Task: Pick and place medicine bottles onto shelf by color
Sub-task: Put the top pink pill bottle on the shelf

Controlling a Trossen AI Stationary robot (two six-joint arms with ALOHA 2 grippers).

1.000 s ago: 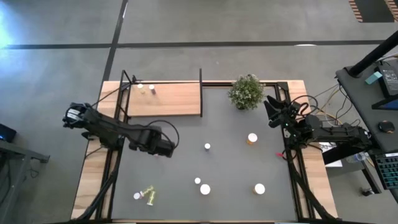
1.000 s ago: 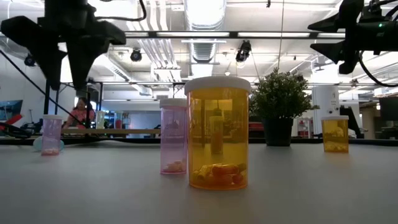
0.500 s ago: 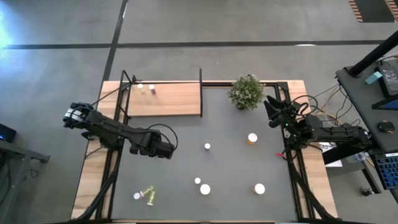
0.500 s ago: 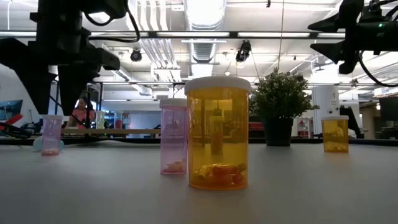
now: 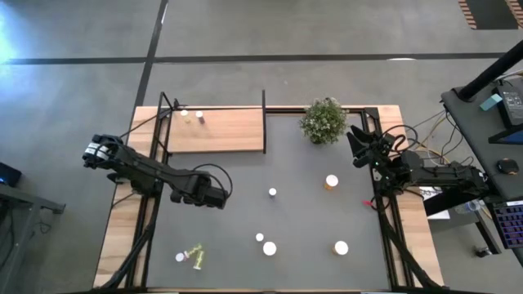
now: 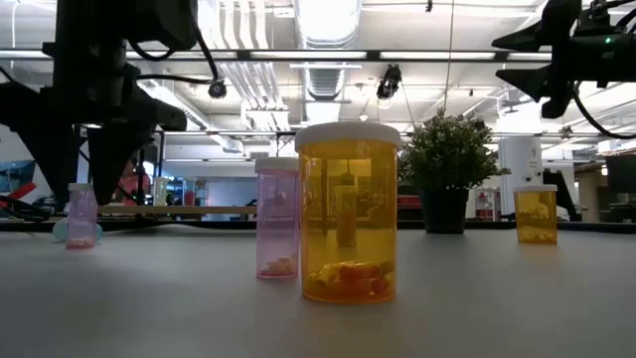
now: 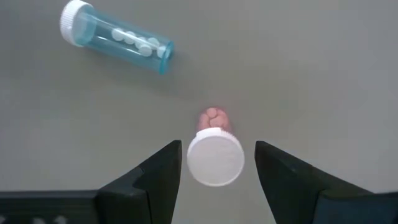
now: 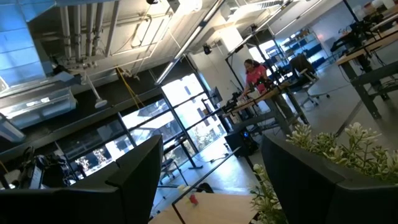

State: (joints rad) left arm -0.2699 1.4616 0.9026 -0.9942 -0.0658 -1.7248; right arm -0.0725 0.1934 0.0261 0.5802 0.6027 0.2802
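Note:
A pink medicine bottle (image 7: pixel 215 155) with a white cap stands upright on the dark tabletop; it also shows in the low view (image 6: pixel 81 214). My left gripper (image 7: pixel 217 177) points straight down over it, open, one finger on either side of the cap with a gap on both sides. In the high view my left gripper (image 5: pixel 214 194) hides the bottle. A bluish bottle (image 7: pixel 115 36) lies on its side close by. The shelf (image 5: pixel 216 131) at the far left carries two small bottles (image 5: pixel 191 115). My right gripper (image 5: pixel 357 140) waits open at the table's far right, raised.
Other bottles stand about the table: an orange one (image 5: pixel 331 181), a small one (image 5: pixel 272 193), three (image 5: pixel 269 247) toward the near edge, and a yellow-green one (image 5: pixel 196 257) lying near the front left. A potted plant (image 5: pixel 324 120) stands at the far edge.
My left gripper has sunk straight down toward the pink bottle, so that its fingers now stand level with the cap on both sides. The bottle has kept still.

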